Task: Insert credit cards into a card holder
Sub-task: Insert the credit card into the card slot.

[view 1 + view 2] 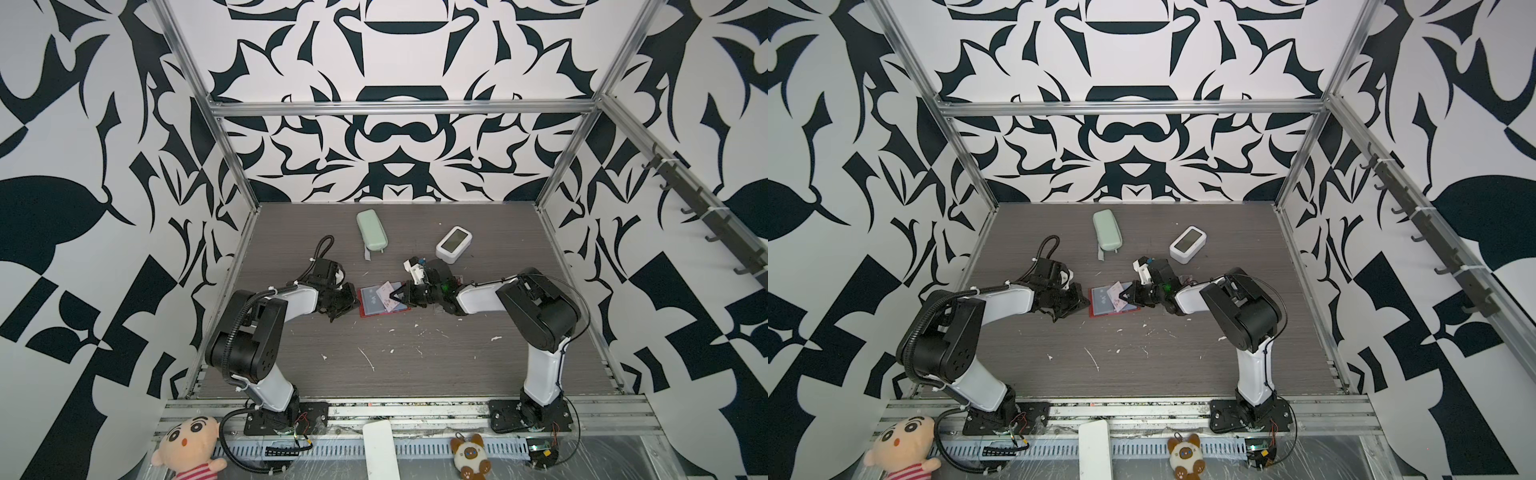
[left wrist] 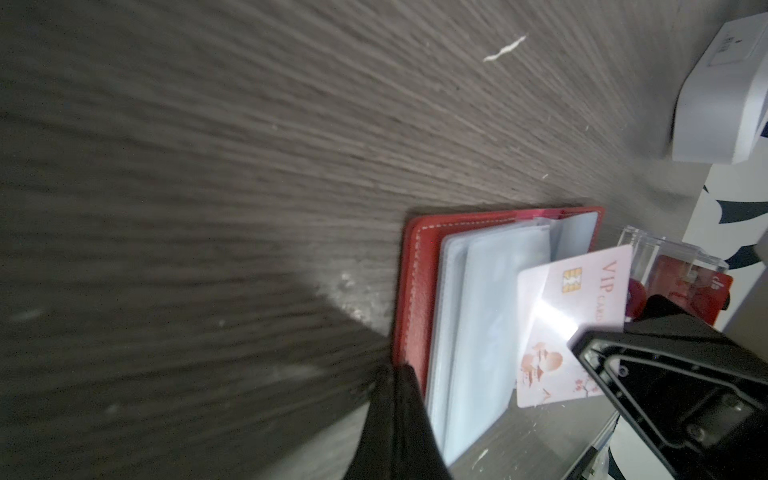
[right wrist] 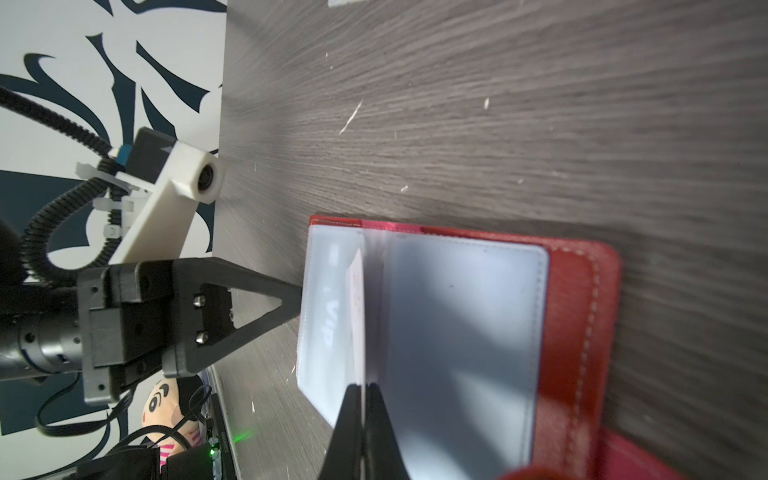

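Black-and-white patterned walls close in a grey wood-grain worktop [image 1: 415, 353]. At its centre lies the red card holder [image 1: 376, 313], opened flat with its clear sleeve pages up.

The left fingers [image 1: 347, 301] sit at the holder's 9 o'clock edge. In the left wrist view they [image 2: 395, 415] are pressed together, and their tip meets the edge of the red cover [image 2: 415, 291]. In the right wrist view that tip [image 3: 266, 307] touches the edge of a sleeve page. Whether it pinches the page cannot be told.

The right fingers [image 1: 401, 296] reach in from 3 o'clock and are clamped on 1 whitish-pink card [image 1: 385, 288]. The right wrist view shows this card [image 3: 358, 311] edge-on between the 2 fingers [image 3: 349, 415], standing over the fold between the pages of the holder [image 3: 582, 332]. In the left wrist view its face [image 2: 573, 316] carries a gold chip and red "VIP" lettering. Whether its far edge has entered a sleeve cannot be told.

White "VIP" lettering [image 3: 330, 328] shows through the sleeve on the page nearer the left fingers.

From the holder, a mint-green case [image 1: 371, 230] lies at 12 o'clock. A white device with a screen [image 1: 454, 244] stands at 1 o'clock. A clear box [image 2: 673, 266] with something red inside stands just beyond the right fingers.
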You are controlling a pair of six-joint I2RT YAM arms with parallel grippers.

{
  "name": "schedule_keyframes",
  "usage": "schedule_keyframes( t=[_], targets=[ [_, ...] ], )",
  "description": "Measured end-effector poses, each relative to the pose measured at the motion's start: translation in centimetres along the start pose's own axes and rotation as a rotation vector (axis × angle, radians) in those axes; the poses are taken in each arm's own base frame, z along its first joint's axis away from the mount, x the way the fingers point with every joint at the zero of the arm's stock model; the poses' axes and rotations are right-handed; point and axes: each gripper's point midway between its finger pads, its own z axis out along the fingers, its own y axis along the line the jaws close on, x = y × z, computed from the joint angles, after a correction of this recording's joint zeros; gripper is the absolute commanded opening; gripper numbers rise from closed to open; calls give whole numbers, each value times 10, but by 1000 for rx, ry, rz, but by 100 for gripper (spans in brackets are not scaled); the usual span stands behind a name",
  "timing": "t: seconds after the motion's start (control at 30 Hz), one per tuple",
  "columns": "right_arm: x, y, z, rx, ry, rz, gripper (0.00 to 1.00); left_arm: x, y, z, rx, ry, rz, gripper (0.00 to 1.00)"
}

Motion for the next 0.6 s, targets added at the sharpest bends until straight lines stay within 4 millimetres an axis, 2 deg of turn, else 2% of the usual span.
schedule_keyframes(
  t=[0.6],
  targets=[
    [0, 2, 6, -9, -58, 3, 0, 1, 0, 1, 14, 1, -18, 0]
  ],
)
